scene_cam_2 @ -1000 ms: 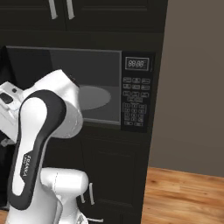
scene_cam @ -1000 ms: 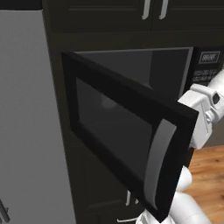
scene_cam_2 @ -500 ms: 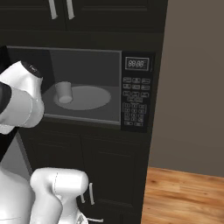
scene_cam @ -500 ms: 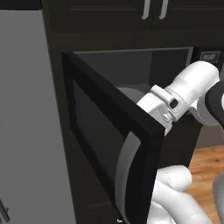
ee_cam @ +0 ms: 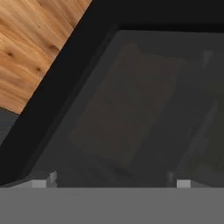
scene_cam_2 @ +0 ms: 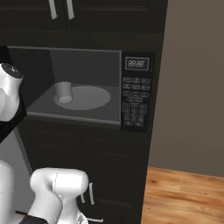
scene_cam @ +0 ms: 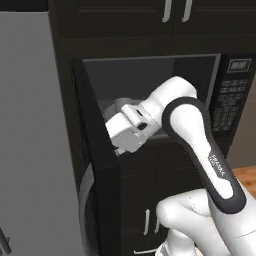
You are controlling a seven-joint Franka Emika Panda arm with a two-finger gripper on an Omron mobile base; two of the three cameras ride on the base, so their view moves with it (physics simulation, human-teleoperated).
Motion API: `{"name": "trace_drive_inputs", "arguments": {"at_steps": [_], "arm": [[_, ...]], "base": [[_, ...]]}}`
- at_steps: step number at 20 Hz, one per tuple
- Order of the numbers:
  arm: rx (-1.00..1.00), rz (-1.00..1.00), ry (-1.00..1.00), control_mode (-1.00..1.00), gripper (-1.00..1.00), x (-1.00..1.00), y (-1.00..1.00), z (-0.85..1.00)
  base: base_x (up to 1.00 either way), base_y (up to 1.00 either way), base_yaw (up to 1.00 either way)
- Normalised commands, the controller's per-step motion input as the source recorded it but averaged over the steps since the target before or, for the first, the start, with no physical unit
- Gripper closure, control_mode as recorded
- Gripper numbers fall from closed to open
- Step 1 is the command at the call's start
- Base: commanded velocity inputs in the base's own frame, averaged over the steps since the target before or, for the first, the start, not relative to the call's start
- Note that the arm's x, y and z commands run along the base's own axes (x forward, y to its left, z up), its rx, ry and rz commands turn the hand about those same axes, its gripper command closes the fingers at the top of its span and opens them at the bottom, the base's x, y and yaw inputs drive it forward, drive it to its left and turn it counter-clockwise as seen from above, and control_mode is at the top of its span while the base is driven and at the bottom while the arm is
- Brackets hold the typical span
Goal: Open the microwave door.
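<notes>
While the microwave door (scene_cam: pixel 102 200) stands swung wide on its left hinge, nearly edge-on in the left base view, the microwave (scene_cam_2: pixel 94 89) itself sits built into a wall of dark cabinets (scene_cam_2: pixel 109 166). Its grey inner cavity is fully exposed. Inside, a pale round turntable plate (scene_cam_2: pixel 85 97) lies on the cavity floor, and a small light-coloured cup (scene_cam_2: pixel 64 92) stands upright at the plate's left edge. To the right of the cavity, the black control panel (scene_cam_2: pixel 135 94) carries a small display above rows of buttons.

From the left base view, the white arm (scene_cam: pixel 200 150) rises from the lower right and bends to the left in front of the cavity, and its white hand (scene_cam: pixel 127 131) is just beside the inner face of the door, near the door's upper half. A curved silver bar handle (scene_cam: pixel 86 210) shows low on the door's outer side. A tall flat grey panel (scene_cam: pixel 30 140) stands left of the door.

Seen from the hand camera, the door's grey translucent window (ee_cam: pixel 144 109) lies close ahead, framed by the black door border, with a strip of wooden floor (ee_cam: pixel 30 48) at the upper left. Two small fingertips of the claw (ee_cam: pixel 111 183) peek up at the bottom, set wide apart with nothing between them; whether they touch the door cannot be told.

Two silver handles (scene_cam: pixel 176 10) hang on the upper cabinet doors
</notes>
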Motion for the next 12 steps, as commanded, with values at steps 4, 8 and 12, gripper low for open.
{"name": "trace_drive_inputs", "arguments": {"at_steps": [4,8,12], "arm": [[0.00,0.00,-0.38,-1.00,-1.00,0.41,0.95,-0.66],[0.05,0.00,-0.48,-1.00,-1.00,0.25,0.78,-0.80],[0.07,0.00,-0.51,-1.00,-1.00,0.27,0.80,-0.70]], "base": [[0.00,0.00,0.00],[0.00,0.00,0.00],[0.00,0.00,0.00]]}}
